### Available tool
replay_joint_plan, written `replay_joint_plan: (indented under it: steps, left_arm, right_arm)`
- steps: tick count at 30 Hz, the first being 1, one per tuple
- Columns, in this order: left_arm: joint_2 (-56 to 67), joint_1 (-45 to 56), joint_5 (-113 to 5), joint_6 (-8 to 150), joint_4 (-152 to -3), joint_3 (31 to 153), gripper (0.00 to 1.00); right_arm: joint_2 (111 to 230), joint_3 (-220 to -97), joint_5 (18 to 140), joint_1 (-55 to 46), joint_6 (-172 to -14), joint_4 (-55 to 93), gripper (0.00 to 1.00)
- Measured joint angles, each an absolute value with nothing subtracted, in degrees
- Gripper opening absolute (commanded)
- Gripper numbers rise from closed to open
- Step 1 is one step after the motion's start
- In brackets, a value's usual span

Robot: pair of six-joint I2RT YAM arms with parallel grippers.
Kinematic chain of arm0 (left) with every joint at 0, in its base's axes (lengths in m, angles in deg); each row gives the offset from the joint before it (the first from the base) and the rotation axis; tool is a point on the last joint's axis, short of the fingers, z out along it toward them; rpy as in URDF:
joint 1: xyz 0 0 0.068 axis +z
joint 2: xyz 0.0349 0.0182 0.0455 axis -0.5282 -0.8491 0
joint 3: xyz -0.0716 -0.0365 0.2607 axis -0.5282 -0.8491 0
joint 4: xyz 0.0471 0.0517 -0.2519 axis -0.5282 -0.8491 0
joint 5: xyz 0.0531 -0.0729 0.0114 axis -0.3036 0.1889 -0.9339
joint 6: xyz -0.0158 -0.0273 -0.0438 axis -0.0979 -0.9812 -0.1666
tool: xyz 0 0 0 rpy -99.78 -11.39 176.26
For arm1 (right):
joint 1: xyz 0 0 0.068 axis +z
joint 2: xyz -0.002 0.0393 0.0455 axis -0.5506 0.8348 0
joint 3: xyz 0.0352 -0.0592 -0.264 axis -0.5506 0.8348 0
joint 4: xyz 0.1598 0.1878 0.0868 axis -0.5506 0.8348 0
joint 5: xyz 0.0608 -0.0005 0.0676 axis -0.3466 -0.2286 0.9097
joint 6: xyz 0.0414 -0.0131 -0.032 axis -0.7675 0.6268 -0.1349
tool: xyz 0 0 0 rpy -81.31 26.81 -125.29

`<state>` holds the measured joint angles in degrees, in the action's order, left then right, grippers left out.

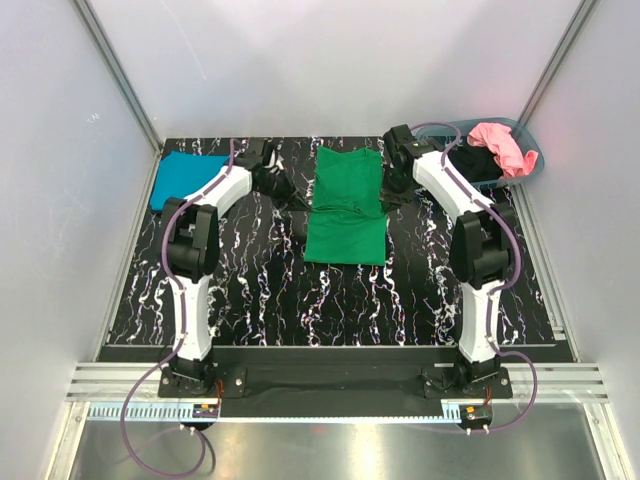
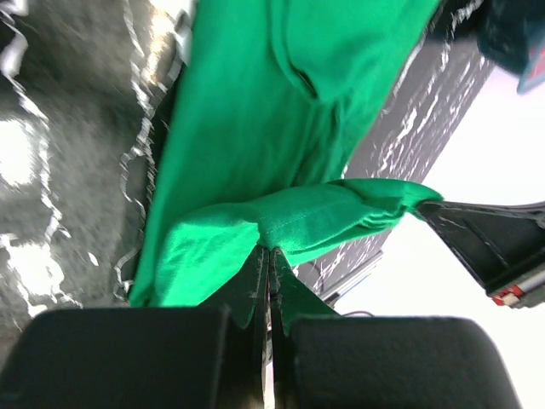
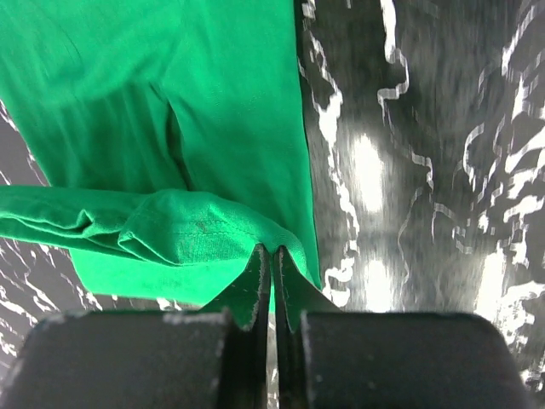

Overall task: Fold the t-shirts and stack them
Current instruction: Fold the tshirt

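Green t-shirt (image 1: 347,205) lies lengthwise at desk centre, nearer far edge. Left gripper (image 2: 268,256) clenched on bunched cloth at shirt's left edge; right gripper (image 3: 272,256) clamped likewise on right edge. Matched pinches on opposite edges keep raised fold level, probably so one half can be laid squarely over other. Teal t-shirt (image 1: 185,180), folded, sits at far left corner: likely stack base. Pink t-shirt (image 1: 500,145) (image 1: 535,160) and black t-shirt (image 1: 470,165) heaped in basket, far right corner.

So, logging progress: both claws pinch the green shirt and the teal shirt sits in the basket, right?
Not quite. The teal shirt lies on the table, far left, outside the basket, as the top view shows. Left claw and right claw do pinch the green shirt.
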<state>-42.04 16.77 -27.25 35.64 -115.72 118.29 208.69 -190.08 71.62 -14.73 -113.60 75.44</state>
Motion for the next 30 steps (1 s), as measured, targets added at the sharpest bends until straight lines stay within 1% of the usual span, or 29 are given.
replay_joint_plan:
  steps: [6, 14, 25, 30]
  left_arm:
    - [-44.9, 17.7, -25.9, 34.3, -112.1, 118.4, 0.0]
    - [-45.1, 17.8, -23.8, 32.5, -105.5, 118.6, 0.0]
    - [-47.5, 18.2, -24.1, 30.3, -104.0, 119.9, 0.0]
    - [-49.2, 18.3, -24.6, 29.8, -103.8, 120.7, 0.0]
  right_arm:
    - [213.4, -196.1, 71.8, -16.1, -111.8, 76.2, 0.0]
    - [215.1, -198.5, 73.2, -17.3, -111.3, 76.7, 0.0]
    - [219.2, -203.5, 75.6, -17.8, -109.9, 76.6, 0.0]
    - [221.7, -205.8, 76.9, -18.4, -109.8, 76.6, 0.02]
